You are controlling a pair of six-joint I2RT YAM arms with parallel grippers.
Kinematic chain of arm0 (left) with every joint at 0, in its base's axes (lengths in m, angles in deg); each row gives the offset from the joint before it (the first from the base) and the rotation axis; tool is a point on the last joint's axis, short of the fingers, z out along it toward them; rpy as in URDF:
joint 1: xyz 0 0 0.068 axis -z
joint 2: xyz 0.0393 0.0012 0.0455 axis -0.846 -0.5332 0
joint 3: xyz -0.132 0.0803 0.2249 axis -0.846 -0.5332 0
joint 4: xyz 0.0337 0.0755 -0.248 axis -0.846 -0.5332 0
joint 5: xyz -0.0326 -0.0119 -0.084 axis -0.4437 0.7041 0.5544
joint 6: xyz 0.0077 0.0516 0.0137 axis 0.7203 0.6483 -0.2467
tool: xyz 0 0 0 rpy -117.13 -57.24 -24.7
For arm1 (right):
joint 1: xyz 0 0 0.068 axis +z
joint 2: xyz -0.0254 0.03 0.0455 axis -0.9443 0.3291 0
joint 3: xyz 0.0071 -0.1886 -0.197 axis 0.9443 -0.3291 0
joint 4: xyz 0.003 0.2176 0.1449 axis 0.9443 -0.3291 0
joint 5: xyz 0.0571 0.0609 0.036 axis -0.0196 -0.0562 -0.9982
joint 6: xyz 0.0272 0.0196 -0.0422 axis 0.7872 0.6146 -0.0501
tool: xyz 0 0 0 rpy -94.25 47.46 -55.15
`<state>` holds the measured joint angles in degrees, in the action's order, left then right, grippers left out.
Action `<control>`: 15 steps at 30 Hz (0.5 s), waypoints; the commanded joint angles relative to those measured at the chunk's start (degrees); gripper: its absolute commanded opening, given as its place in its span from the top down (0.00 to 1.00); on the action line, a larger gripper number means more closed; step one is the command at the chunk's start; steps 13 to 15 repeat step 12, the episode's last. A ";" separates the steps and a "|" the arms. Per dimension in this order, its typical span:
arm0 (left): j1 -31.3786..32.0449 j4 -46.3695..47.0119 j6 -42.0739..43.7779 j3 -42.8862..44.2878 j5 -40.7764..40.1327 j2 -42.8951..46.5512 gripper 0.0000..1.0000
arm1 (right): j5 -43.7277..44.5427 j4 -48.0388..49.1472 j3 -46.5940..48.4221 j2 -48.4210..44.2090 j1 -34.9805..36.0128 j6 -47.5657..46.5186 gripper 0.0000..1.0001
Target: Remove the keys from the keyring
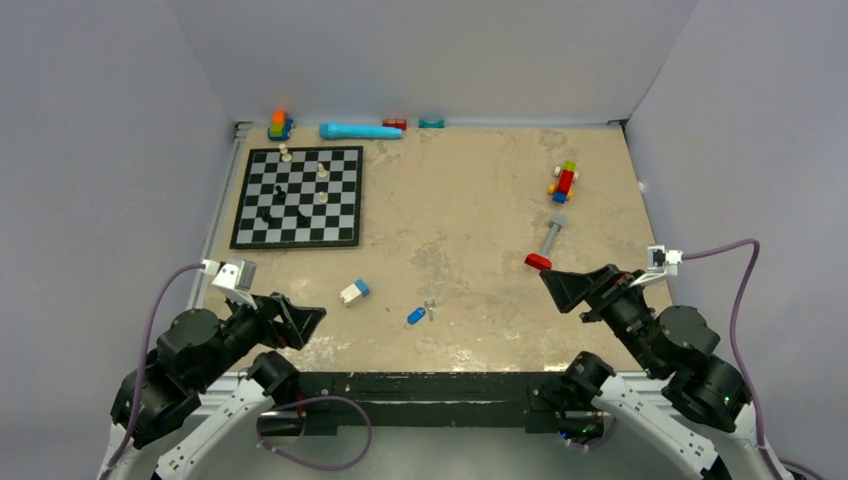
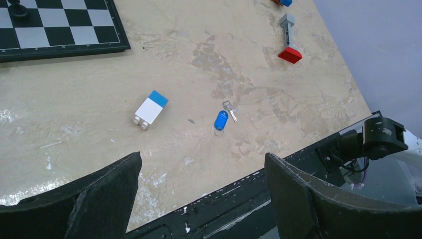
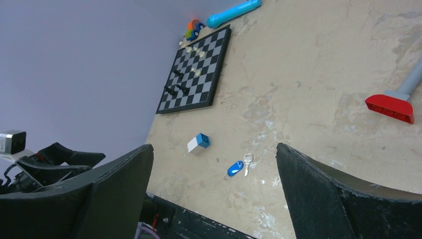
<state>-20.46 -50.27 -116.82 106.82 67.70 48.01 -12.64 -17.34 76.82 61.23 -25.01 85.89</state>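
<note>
A tiny key and a key tag lie together on the table near its front edge. The tag is blue plastic and the key is plain silver point(image 1: 431, 307). They also show in the left wrist view, blue point(image 2: 221, 120) and silver point(image 2: 229, 109), and in the right wrist view, blue point(image 3: 235, 168) and silver point(image 3: 247, 162). A thin keyring point(image 2: 219, 132) shows at the blue tag's near end. I cannot tell whether the silver key is on it. My left gripper point(image 1: 312, 325) point(image 2: 202, 157) is open and empty, left of the key and tag. My right gripper point(image 1: 565, 295) point(image 3: 214, 147) is open and empty, to their right.
A white-and-blue block point(image 1: 354, 291) point(image 2: 151, 109) lies just left of the key and tag. A chessboard point(image 1: 298, 196) with a few pieces is at the back left. A red-and-grey tool point(image 1: 545, 248) lies near my right gripper, a toy brick stack point(image 1: 564, 181) behind it. A blue cylinder point(image 1: 358, 130) lies along the back wall.
</note>
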 commanded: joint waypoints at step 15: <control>0.29 -0.15 0.02 0.00 -1.09 0.16 0.03 | 1.70 -1.21 -1.61 -1.15 0.19 1.23 0.02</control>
